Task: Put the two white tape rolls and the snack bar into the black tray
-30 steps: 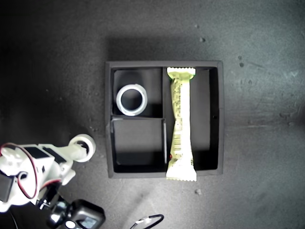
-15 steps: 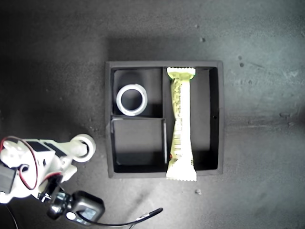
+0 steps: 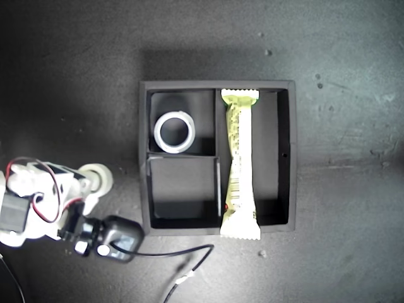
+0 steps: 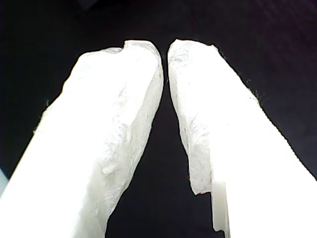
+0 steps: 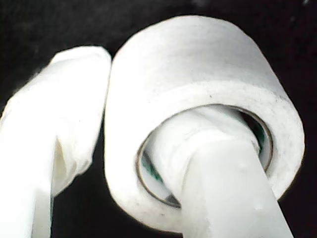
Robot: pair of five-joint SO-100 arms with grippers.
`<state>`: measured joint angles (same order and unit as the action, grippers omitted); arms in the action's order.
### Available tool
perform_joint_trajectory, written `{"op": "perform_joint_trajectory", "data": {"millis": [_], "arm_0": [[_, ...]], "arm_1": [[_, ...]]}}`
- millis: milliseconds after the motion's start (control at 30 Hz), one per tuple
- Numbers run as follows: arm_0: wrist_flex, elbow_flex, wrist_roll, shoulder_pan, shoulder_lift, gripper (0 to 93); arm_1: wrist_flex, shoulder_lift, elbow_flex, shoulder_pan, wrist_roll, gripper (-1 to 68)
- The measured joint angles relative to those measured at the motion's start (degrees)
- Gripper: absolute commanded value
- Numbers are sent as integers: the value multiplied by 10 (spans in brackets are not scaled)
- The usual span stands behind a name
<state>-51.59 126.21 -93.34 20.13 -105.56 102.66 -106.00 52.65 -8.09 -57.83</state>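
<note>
The black tray (image 3: 218,84) sits mid-table in the exterior view. One white tape roll (image 3: 158,134) lies flat in its small compartment at the upper left of that view. The snack bar (image 3: 238,164) lies along the long compartment, its near end resting on the tray wall. The other tape roll (image 3: 96,178) (image 5: 198,74) is outside the tray, off its left wall in the exterior view. My second gripper (image 3: 92,183) (image 5: 143,99) is shut on it, one finger through the core. My first gripper (image 4: 165,49) is shut on nothing over a dark surface.
A black camera module (image 3: 113,238) on the second arm and its black cable (image 3: 183,271) lie near the exterior view's lower left. A small tray compartment (image 3: 183,189) beside the held roll holds nothing. The dark grey tabletop (image 3: 341,126) surrounds the tray.
My second gripper has carried the tape roll toward the exterior view's left and slightly up, away from the tray wall. The wrist has turned, bringing the black module and cable further into view.
</note>
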Motion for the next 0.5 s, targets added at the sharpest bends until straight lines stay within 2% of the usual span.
{"op": "perform_joint_trajectory", "data": {"millis": [233,367,500], "arm_0": [[-263,-281,97,-24,17,12],[-368,-536,171,-29,149,14],[-491,-849,204,-40,366,15]], "arm_1": [[-2,-78,123,11,-42,0],[-60,-230,303,43,-81,-1],[-139,-412,475,41,-121,-1]]}}
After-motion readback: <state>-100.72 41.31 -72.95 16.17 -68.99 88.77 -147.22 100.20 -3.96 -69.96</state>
